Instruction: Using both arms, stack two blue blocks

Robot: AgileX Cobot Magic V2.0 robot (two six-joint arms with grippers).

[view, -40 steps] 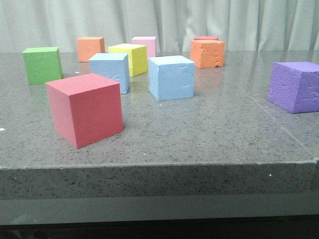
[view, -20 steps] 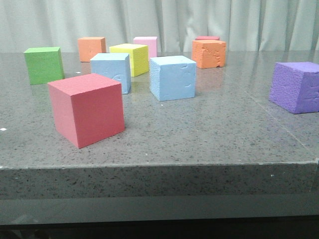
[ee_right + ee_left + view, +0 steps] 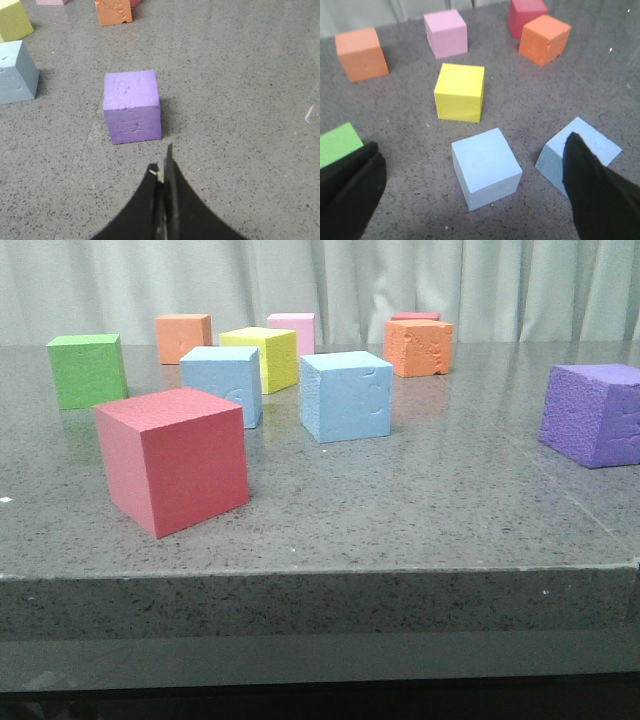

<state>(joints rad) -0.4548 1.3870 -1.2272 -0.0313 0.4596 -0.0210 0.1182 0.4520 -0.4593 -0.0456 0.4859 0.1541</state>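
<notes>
Two blue blocks stand mid-table, near each other but apart: left block [image 3: 222, 382] behind the red cube [image 3: 173, 458], right block [image 3: 345, 395] turned slightly. They look like light, soft foam; grip opposite flat faces. Being cubes, they have no long axis. Left gripper [image 3: 470, 190] is spread above them; right gripper [image 3: 163, 200] looks pressed together, over the purple cube [image 3: 132, 106].

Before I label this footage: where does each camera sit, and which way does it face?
Front: low at the table edge, facing forward over the blocks; no arm shows.
Left wrist: above both blue blocks, left hand open.
Right wrist: above the purple block, right hand shut.
Shared: front and left wrist both show the yellow block.
</notes>
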